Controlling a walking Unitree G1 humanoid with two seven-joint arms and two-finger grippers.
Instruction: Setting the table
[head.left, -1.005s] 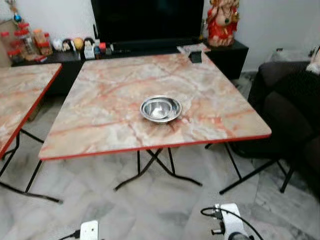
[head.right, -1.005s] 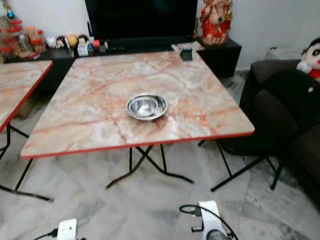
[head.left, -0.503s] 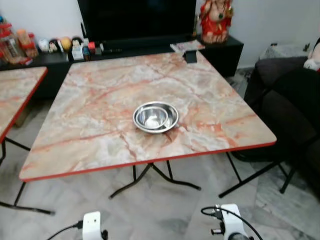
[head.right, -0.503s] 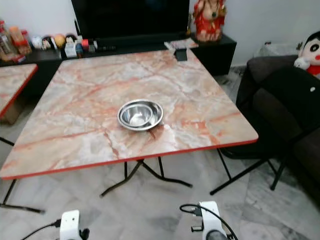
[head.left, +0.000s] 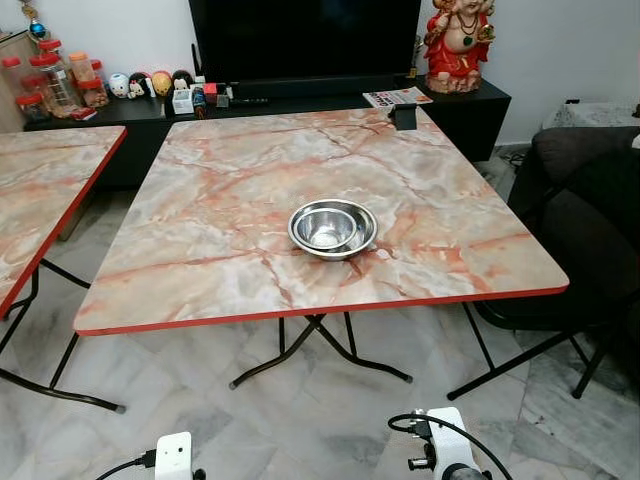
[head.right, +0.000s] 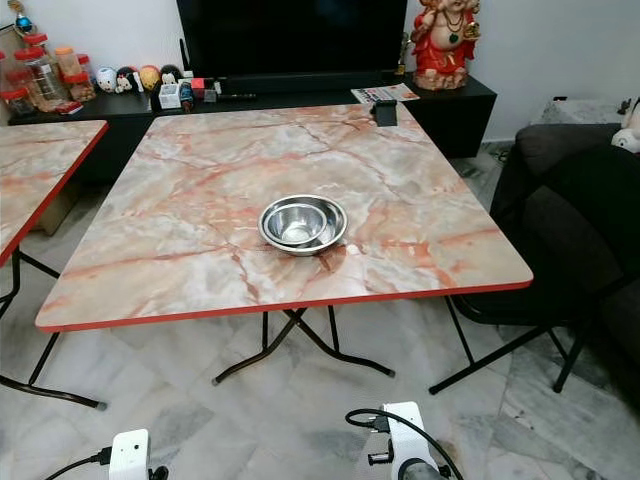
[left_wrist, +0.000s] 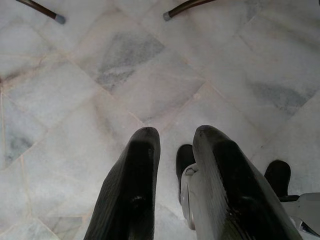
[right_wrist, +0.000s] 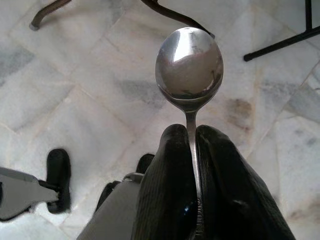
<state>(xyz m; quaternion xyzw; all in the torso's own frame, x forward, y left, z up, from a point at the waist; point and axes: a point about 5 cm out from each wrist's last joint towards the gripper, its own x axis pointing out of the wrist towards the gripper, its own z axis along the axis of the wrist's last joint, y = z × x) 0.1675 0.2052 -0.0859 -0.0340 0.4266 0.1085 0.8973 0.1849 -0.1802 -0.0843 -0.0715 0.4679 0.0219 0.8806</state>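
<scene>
Two nested steel bowls stand near the middle of the marble-patterned folding table (head.left: 220, 270) in front of me. Both arms hang low over the floor, short of the table's near red edge. My right gripper (right_wrist: 186, 131) is shut on the handle of a metal spoon (right_wrist: 189, 65), whose bowl sticks out past the fingertips above the tiles. My left gripper (left_wrist: 175, 132) is open with a narrow gap and holds nothing; below it lies bare marble floor.
A second matching table (head.left: 40, 190) stands to the left. A dark sofa (head.left: 590, 220) sits close on the right. Behind the table are a black TV cabinet (head.left: 460, 110), a red statue (head.left: 457, 45) and jars (head.left: 60, 80). A small black object (head.left: 405, 115) rests at the table's far corner.
The whole picture shifts left, then back right, as my head camera moves. The bowls keep their place on the table, and both arms stay low.
</scene>
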